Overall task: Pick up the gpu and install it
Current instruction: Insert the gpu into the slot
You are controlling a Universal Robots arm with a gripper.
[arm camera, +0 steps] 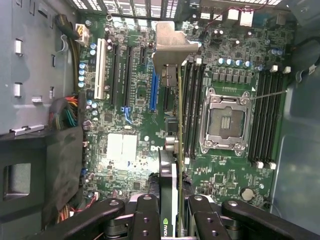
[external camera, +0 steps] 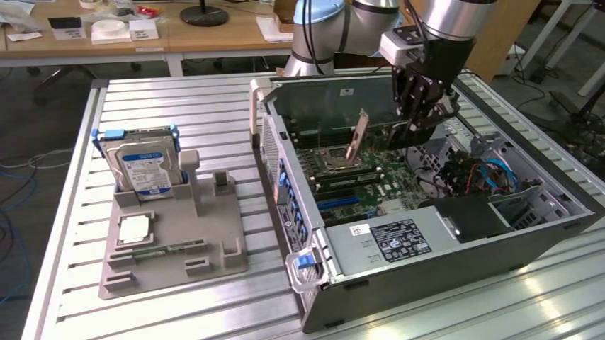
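Note:
My gripper (external camera: 417,129) reaches down into the open computer case (external camera: 454,248) and is shut on the gpu (external camera: 359,138), holding it by one end. In the wrist view the gpu (arm camera: 172,150) appears edge-on, a thin green board with a black cooler, its silver end bracket (arm camera: 169,47) at the far end. My gripper (arm camera: 172,222) clamps it between the black fingers (arm camera: 145,217). The card hangs above the motherboard (arm camera: 122,147), just beside the blue expansion slot (arm camera: 152,92) and the row of memory slots. Whether it touches a slot I cannot tell.
The empty processor socket (arm camera: 223,122) lies beside the card. Coloured cables (external camera: 482,177) and a black box (external camera: 472,216) fill the case's right in the exterior view. At that view's left, a grey fixture (external camera: 217,248) holds a hard drive (external camera: 142,166) and a chip (external camera: 132,228).

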